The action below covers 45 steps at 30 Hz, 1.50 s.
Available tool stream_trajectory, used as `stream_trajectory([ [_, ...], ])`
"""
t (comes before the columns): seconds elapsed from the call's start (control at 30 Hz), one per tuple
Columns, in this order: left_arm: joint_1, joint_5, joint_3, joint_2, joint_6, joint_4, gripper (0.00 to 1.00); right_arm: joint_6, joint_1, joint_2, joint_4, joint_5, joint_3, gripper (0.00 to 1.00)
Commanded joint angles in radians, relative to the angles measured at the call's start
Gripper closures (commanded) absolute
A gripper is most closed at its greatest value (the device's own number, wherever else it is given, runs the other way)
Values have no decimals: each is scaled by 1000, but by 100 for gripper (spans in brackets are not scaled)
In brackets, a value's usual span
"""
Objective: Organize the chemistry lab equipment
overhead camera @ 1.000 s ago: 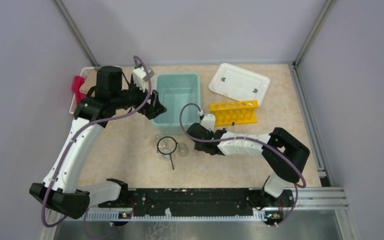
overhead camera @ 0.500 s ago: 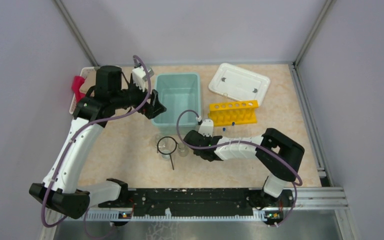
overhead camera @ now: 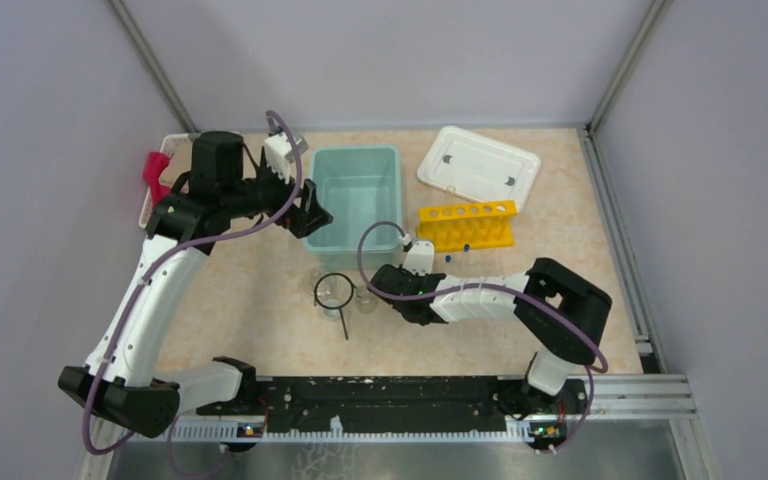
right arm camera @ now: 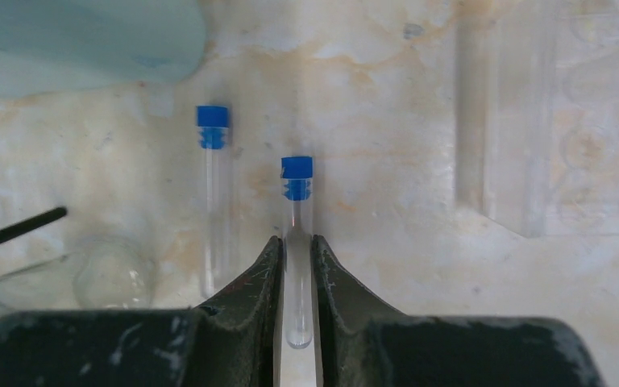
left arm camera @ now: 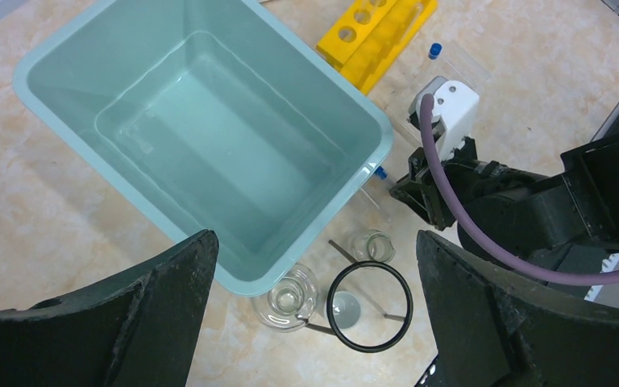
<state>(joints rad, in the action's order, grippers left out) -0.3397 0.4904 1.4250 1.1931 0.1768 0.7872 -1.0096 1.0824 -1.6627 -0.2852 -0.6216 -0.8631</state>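
My right gripper (right arm camera: 297,246) is shut on a thin clear test tube (right arm camera: 298,230) with a blue cap, low over the table. A second capped tube (right arm camera: 213,210) lies just left of it. In the top view the right gripper (overhead camera: 388,287) is beside two small glass beakers (overhead camera: 365,298) and the black wire ring (overhead camera: 334,289). My left gripper (left arm camera: 314,242) is open and empty, above the near corner of the teal bin (left arm camera: 355,103). Ring (left arm camera: 368,306) and beakers (left arm camera: 286,300) lie below it. The yellow rack (overhead camera: 468,225) stands right of the bin.
A white lid (overhead camera: 478,168) lies at the back right. A white basket with red cloth (overhead camera: 155,172) sits at the far left. A clear plastic piece (right arm camera: 504,121) lies on the table right of the tubes. The teal bin (overhead camera: 355,152) holds nothing.
My right arm has moved slightly nearer and lower. The left arm has not moved.
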Motion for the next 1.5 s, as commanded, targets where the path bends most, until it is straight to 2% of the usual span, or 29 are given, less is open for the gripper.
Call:
stream_trajectory([
  [0.0, 6, 26, 31, -4, 11, 10, 1, -41, 11, 112, -70, -37, 33, 100],
  [0.27, 6, 106, 14, -35, 30, -22, 1, -27, 13, 449, -152, -45, 54, 100],
  [0.47, 5, 170, -17, -45, 38, -29, 1, 37, 13, 583, -176, -37, -86, 100],
  [0.67, 5, 262, -83, -89, -4, -90, 1, 109, 14, 509, -75, -4, -287, 100],
  [0.9, 4, 300, -112, -99, -48, -102, 1, 157, 27, 365, 94, 77, -436, 100],
  [1.1, 5, 307, -130, -93, -77, -123, 3, 156, 44, 298, 165, 123, -489, 100],
  [1.47, 4, 298, -155, -70, -106, -149, 18, 149, 50, 261, 189, 164, -524, 100],
])
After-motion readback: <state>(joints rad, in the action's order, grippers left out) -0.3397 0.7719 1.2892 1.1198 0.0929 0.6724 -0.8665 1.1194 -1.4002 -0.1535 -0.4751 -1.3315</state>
